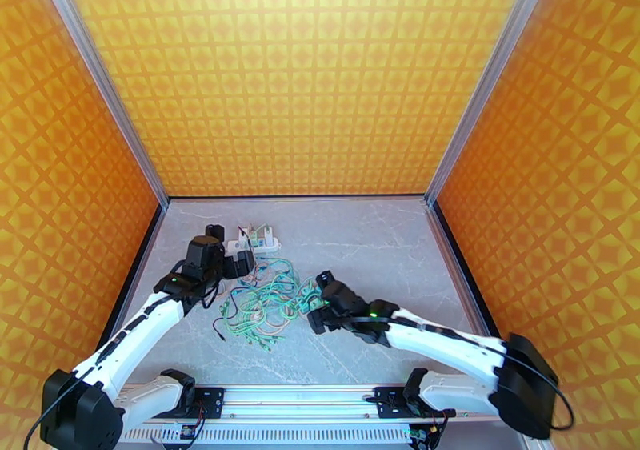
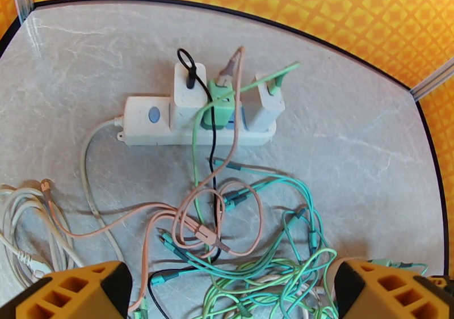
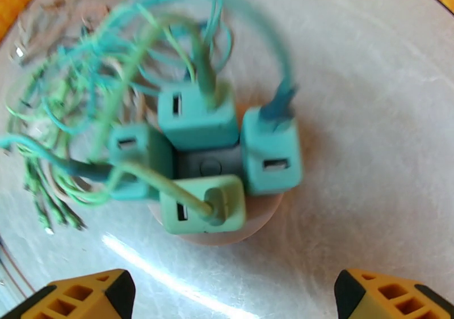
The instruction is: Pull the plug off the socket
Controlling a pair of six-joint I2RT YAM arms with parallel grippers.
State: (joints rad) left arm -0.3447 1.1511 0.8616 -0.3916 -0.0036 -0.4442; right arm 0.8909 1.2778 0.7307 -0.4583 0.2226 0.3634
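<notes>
A white power strip [image 2: 142, 122] lies on the grey table with a white adapter [image 2: 188, 90], a green plug [image 2: 220, 105] and a second white adapter [image 2: 265, 105] plugged into it. My left gripper [image 2: 227, 297] hovers open just short of it, over tangled cables [image 2: 238, 240]. Seen from above, the strip [image 1: 258, 243] sits beyond my left gripper [image 1: 238, 266]. A round socket hub [image 3: 211, 164] carries several teal and green adapters [image 3: 197, 116]. Above that hub my right gripper [image 3: 227, 300] is open; from above it [image 1: 322, 298] sits at the tangle's right edge.
A heap of green, teal and pink cables [image 1: 264, 303] spreads between the two grippers. A coil of white cord [image 2: 28, 223] lies left of the left gripper. Orange patterned walls [image 1: 304, 75] enclose the table, with bare marble [image 1: 376, 243] at the right and back.
</notes>
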